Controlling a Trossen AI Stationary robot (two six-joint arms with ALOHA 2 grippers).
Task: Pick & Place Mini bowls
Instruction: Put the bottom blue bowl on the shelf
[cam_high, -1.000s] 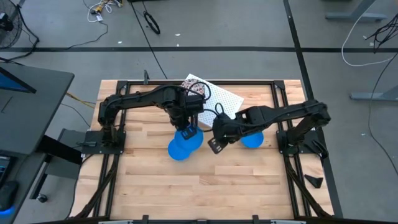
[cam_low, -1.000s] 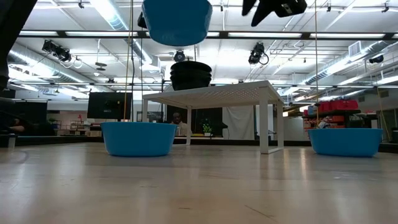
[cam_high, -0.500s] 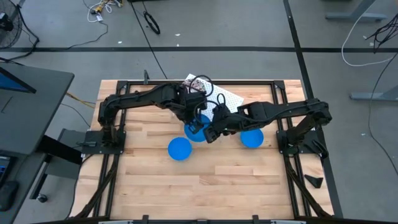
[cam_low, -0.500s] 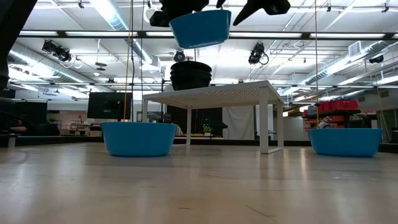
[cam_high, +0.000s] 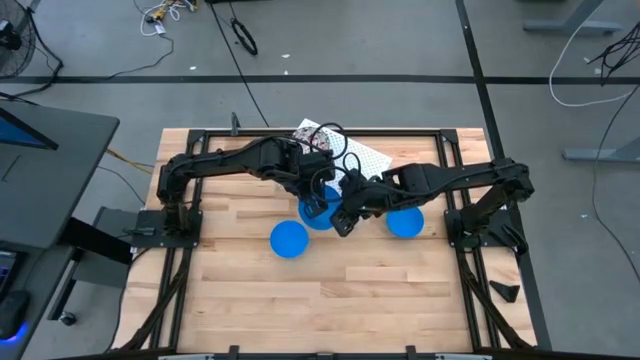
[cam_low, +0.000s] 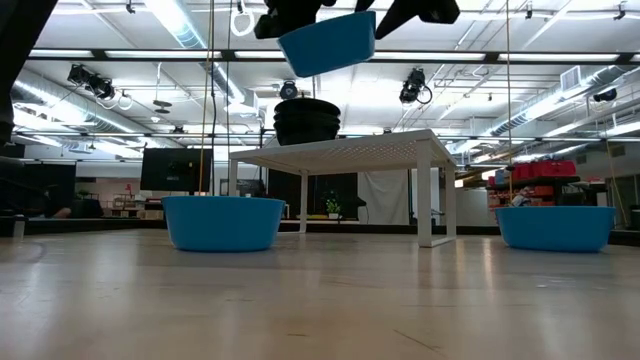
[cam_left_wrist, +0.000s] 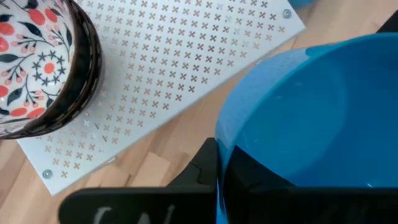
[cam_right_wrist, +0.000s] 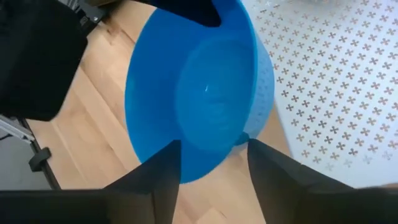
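Note:
My left gripper (cam_high: 316, 198) is shut on a bright blue mini bowl (cam_high: 320, 214), held tilted high above the table (cam_low: 328, 42). My right gripper (cam_high: 344, 220) is open; its fingers (cam_right_wrist: 163, 177) stand at the near rim of that bowl (cam_right_wrist: 199, 93). A second blue bowl (cam_high: 289, 239) rests on its base on the table, and a third (cam_high: 405, 222) rests the same way toward the right. The patterned bowls (cam_left_wrist: 37, 62) are stacked on the white perforated rack (cam_high: 352, 160). My left gripper holds the blue bowl by its rim (cam_left_wrist: 219, 155), one finger inside the bowl and one outside, coming from above. The bowl is lifted clear and tilted. My right gripper: its open fingers flank the bowl's near rim (cam_right_wrist: 211, 165); whether they touch it, I cannot tell.
The rack (cam_low: 340, 150) stands on legs at the table's far middle, with the stack of bowls (cam_low: 306, 120) on top. Both arms crowd the middle of the table. Bare wood (cam_high: 330, 300) lies toward the near edge. A black frame (cam_high: 460, 180) runs along the table's sides.
My left gripper has carried the blue bowl from above the resting bowl toward the far right, nearer the rack, and the bowl has tipped from level to tilted. My right gripper has moved left and slightly far, up to the held bowl.

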